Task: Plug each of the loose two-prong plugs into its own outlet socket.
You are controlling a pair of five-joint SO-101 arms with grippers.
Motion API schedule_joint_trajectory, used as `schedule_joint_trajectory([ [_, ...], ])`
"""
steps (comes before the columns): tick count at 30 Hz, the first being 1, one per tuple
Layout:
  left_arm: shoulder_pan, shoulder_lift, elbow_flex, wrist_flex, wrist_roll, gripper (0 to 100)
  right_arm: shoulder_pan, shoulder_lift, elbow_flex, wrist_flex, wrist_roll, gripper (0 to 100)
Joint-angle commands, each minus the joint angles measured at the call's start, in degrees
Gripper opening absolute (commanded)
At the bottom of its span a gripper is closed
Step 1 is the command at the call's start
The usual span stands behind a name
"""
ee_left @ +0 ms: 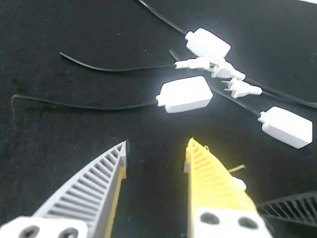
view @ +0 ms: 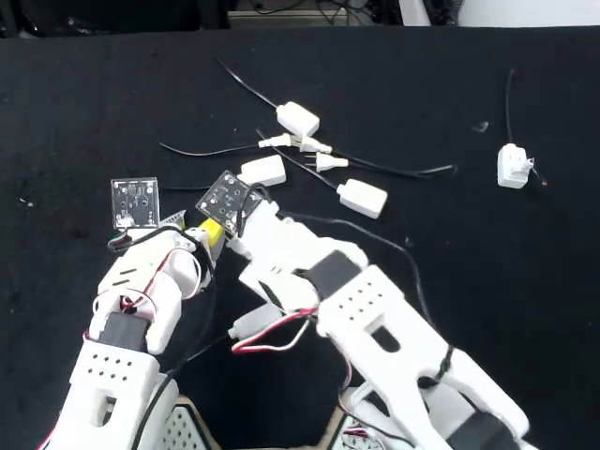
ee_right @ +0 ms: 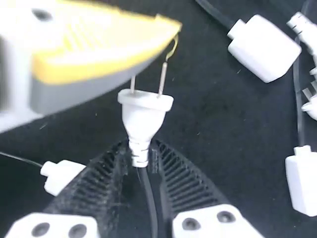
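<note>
Right gripper [ee_right: 140, 151] pinches a white plug [ee_right: 145, 111] by its neck, the cord [ee_right: 148, 198] trailing back between my black fingers [ee_right: 94, 188].
The plug's length runs straight out from the gripper. Its prongs aim at the yellow finger [ee_right: 99, 44] of my left gripper [ee_left: 156, 148], whose fingers stand spread above the black table [ee_left: 59, 29], near a white socket [ee_left: 184, 94].

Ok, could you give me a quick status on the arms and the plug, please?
Left tool open, empty. Right tool shut on plug at its neck. Left tool's yellow finger sits right ahead of the prongs.
</note>
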Motion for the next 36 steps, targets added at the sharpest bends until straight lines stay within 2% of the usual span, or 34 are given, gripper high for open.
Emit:
schedule_joint_trajectory([
  [1, 1.80, -0.53, -1.98, -0.09, -0.70, 20, -0.79, -4.53, -0.57, -0.79, -0.44, 1.1],
  [12, 1.63, -0.53, -1.71, 0.26, -2.55, 20, -0.79, -5.41, -1.98, -0.62, -0.35, 1.1],
  [21, 1.71, -0.53, -0.66, 0.00, -2.55, 20, -0.79, -5.41, -10.59, 5.80, -0.44, 1.1],
  [36, 1.63, -0.53, -0.66, 0.26, -2.55, 20, -0.79, -5.05, -15.25, 6.15, -0.79, 1.1],
])
